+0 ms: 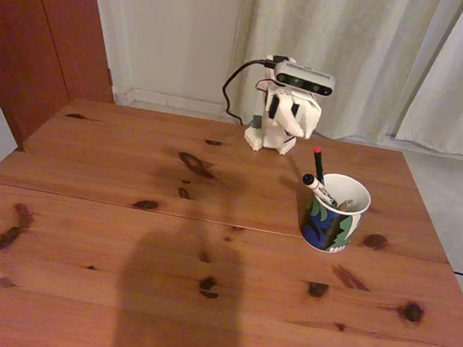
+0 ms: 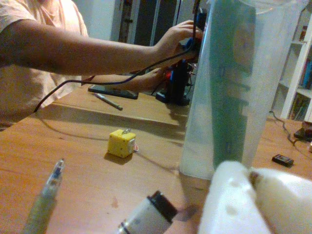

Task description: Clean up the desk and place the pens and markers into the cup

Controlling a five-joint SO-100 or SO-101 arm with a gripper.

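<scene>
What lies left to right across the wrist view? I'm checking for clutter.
Green pen → yellow cube → marker → tall clear container → small dark object.

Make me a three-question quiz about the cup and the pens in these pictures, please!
1. Where is the thin black pen in the fixed view?
A. lying on the floor
B. standing in the cup
C. on a shelf

2. What colour is the top tip of that pen?
A. red
B. yellow
C. blue

3. How is the cup sitting?
A. tipped on its side
B. upside down
C. upright, with its opening facing up

Answers:
1 B: the pen sticks up out of the cup, beside the white marker.
2 A: the end above the rim is red.
3 C: the white rim and the white inside face up, and the cup stands on the desk.
</scene>
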